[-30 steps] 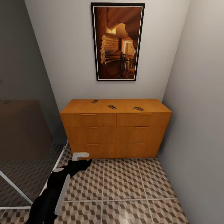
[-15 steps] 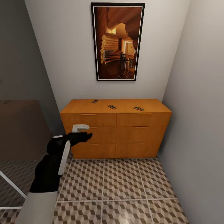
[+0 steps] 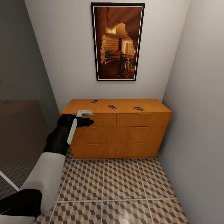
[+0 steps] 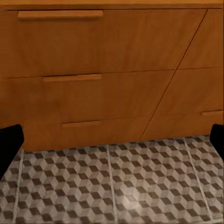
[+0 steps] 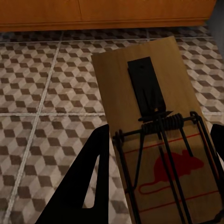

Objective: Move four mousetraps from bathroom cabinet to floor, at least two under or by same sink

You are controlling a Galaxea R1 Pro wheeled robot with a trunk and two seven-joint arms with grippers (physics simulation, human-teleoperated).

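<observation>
Held mousetrap cut off at edge; cabinet-top mousetraps tiny.

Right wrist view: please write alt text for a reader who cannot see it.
A mousetrap, a tan board with dark wire and a red mouse mark, sits between the right end effector's fingers above the cube-patterned bathroom floor. The cabinet's base lies beyond.

The cabinet looks like smooth satin wood — the mousetrap, matt wood with dark metal wire.

Cabinet: against back wall, below picture.
Cabinet top: three mousetraps in a row.
Floor: before cabinet.
Left gripper: before cabinet's left drawers.
</observation>
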